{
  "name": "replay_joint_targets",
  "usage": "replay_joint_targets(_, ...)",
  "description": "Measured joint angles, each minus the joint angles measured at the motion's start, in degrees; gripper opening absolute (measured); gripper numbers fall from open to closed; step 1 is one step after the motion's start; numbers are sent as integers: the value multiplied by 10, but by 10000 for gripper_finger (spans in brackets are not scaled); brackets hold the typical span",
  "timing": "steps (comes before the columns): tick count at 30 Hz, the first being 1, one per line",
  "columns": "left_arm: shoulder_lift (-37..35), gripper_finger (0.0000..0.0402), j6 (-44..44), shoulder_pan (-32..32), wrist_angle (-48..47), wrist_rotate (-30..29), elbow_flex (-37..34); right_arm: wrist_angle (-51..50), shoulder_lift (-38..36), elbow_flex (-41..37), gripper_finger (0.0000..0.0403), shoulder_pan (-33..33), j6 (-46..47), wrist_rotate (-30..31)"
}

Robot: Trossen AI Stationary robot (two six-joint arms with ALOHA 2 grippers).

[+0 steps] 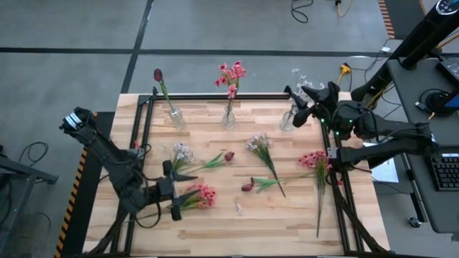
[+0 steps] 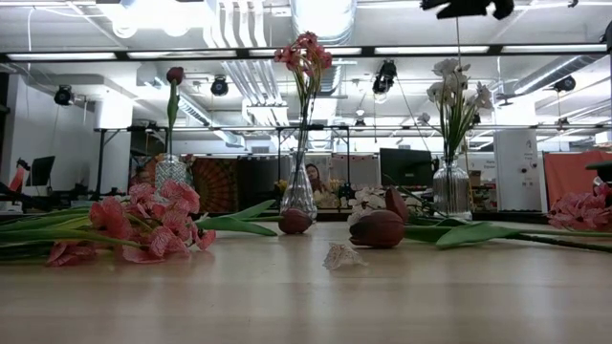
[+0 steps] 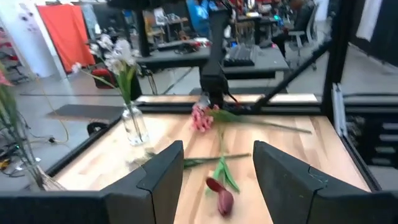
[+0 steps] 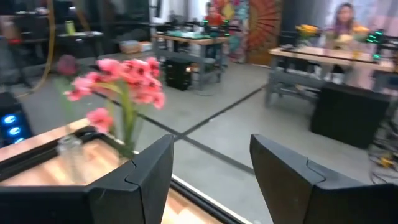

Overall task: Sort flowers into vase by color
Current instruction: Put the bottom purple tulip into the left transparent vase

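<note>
While your left gripper (image 1: pixel 188 198) is raised over the table's (image 1: pixel 287 222) near left with its fingers parted and grasping nothing, a pink clustered bloom (image 1: pixel 206 195) lies just beside its fingertips. Farther in, you see loose flowers spread over the middle: a white-lavender spray (image 1: pixel 181 153), a dark red tulip bud (image 1: pixel 229 155), a second tulip bud (image 1: pixel 247 186), a second white-lavender spray (image 1: pixel 259 143) and another pink bloom (image 1: pixel 313 159). Along the far edge stand three glass vases: the left vase (image 1: pixel 176 117) holds a red tulip (image 1: pixel 158 74), the middle vase (image 1: pixel 229 117) pink blooms (image 1: pixel 231 72), the right vase (image 1: pixel 287 120) a white spray (image 2: pixel 457 84), above which your right gripper (image 1: pixel 300 104) hangs, fingers released and empty.
</note>
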Motion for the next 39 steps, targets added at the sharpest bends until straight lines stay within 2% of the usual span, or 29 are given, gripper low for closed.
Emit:
replay_joint_targets(2,4,178,-46,-8,-60,25,18,2,15,17,206,10,-11,-16)
replay_joint_targets(7,21,178,-233,-12,-269,170,85,-17,60,67,206,36,-24,-62)
replay_joint_targets(11,57,178,-360,-13,-409,205,133,-67,103,116,206,64,-9,-84)
replay_joint_targets(16,117,178,-448,-19,-447,272,154,-142,159,171,206,118,33,-106)
replay_joint_targets(21,164,178,-505,-19,-457,405,156,-253,197,231,206,151,76,-104)
replay_joint_targets(23,173,178,-509,-17,-471,438,156,-288,206,242,206,161,96,-104)
replay_joint_targets(27,168,178,-529,-10,-506,469,156,-320,217,243,206,180,138,-117)
replay_joint_targets(33,149,178,-603,4,-593,451,153,-351,222,237,206,209,186,-211)
replay_joint_targets(39,151,178,-644,40,-613,455,113,-363,244,206,206,251,229,-274)
